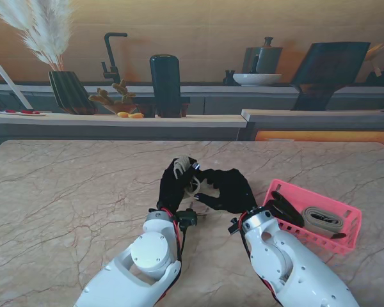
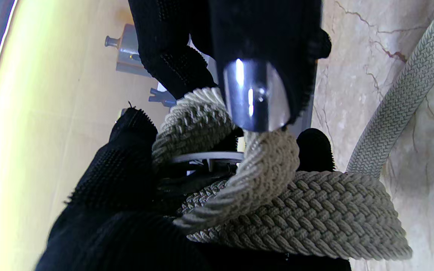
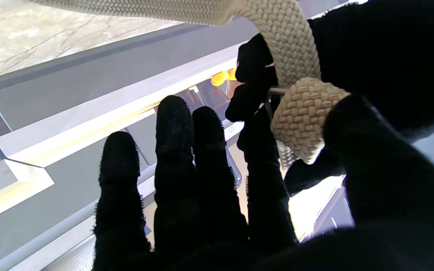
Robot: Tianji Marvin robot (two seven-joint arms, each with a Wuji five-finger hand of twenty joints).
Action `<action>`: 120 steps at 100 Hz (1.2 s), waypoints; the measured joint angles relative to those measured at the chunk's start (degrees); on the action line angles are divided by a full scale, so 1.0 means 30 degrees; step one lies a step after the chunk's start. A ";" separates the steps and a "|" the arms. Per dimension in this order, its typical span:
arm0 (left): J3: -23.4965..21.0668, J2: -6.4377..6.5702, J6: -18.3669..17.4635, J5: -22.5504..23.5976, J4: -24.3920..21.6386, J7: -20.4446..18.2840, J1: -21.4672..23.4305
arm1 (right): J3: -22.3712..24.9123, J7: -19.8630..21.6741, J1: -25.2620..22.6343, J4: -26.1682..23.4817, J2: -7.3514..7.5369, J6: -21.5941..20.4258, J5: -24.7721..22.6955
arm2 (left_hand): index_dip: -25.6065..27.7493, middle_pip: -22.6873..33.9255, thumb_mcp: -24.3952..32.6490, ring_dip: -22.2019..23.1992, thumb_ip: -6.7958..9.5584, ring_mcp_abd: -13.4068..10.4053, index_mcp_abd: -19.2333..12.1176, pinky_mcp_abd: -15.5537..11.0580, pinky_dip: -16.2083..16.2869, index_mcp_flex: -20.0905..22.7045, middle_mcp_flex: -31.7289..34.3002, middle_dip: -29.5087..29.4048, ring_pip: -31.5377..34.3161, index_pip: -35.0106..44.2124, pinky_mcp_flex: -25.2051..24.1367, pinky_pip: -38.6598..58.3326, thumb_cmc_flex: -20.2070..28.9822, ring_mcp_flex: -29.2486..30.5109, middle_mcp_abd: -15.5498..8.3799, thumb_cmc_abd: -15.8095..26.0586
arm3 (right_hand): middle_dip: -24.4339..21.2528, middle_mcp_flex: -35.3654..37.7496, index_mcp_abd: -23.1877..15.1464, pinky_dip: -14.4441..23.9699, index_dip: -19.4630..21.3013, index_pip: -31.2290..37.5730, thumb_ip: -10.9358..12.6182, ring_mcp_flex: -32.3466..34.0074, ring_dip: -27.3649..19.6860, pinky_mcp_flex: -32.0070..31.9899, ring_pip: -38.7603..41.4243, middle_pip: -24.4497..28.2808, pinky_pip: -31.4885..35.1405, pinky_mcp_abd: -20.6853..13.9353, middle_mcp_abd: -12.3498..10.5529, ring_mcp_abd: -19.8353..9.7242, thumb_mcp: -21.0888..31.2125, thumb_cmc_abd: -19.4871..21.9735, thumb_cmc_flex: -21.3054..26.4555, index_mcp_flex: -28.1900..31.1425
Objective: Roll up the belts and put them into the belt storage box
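Gripping one beige woven belt (image 1: pixel 191 181) between left hand (image 1: pixel 173 185) and right hand (image 1: pixel 225 190), just left of the pink storage box (image 1: pixel 345 238). Holding two rolled belts inside that box, leaving bare marble table (image 1: pixel 70 198) stretching wide leftward.

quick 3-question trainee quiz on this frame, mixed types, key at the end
1. True or false: the pink basket sits on the robot's left.
2. Which hands touch the beige woven belt? A) only left hand B) only right hand C) both
3. Fill in: the basket already holds ___ rolled belts, one black, one tan.

Key: 1 false; 2 C; 3 two
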 measured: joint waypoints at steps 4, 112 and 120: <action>-0.0003 -0.0012 0.0029 -0.0196 -0.0057 0.0061 0.0017 | -0.0099 0.0000 0.0068 0.0086 -0.0038 -0.0134 0.0263 | -0.0018 0.0002 0.0000 0.0001 0.0009 0.0000 -0.0001 -0.0005 0.0000 -0.0027 -0.0020 0.0000 0.0001 0.0000 0.0003 0.0006 0.0102 0.0004 0.0000 0.0192 | 0.0000 0.0015 0.0007 -0.0193 -0.0867 0.0762 -0.0108 0.0000 0.0000 0.0015 0.0002 0.0000 0.0090 0.0012 -0.0107 -0.0075 -0.0257 -0.0021 0.0852 -0.0186; -0.0337 0.1503 0.1933 0.1142 0.0354 -0.6273 -0.0508 | 0.4513 0.1351 -0.1773 -0.1976 0.0722 -0.3208 -0.3189 | 0.5717 0.8346 1.1004 0.5700 0.0243 -0.1875 0.1428 -0.0264 -0.0154 -0.1109 0.1584 0.7779 1.1899 0.1152 0.9229 0.9121 -0.6318 0.7173 -0.0932 -0.4652 | -0.0180 0.0081 -0.4296 -0.0052 -0.1887 0.1854 -0.0419 -0.0335 0.0016 -0.0215 -0.1418 -0.1317 -0.0490 -0.0597 -0.1242 -0.0937 0.1860 -0.0099 0.2199 -0.1075; -0.0301 0.1715 0.1599 0.1173 0.0506 -0.6791 -0.0598 | 0.4532 0.2899 -0.1542 -0.2002 0.0872 -0.3486 -0.2931 | 0.4490 0.8349 1.1649 0.5890 0.0243 -0.2033 0.1470 -0.0334 -0.0261 -0.1105 0.1576 0.7964 1.1903 -0.0410 0.9229 0.9168 -0.7039 0.7239 -0.0948 -0.5340 | -0.0195 -0.1383 -0.3261 0.0011 -0.1319 0.0360 -0.0404 -0.0948 -0.0421 -0.0240 -0.2373 -0.2053 -0.0748 -0.0796 -0.1239 -0.1030 0.2229 -0.0722 0.1483 -0.2492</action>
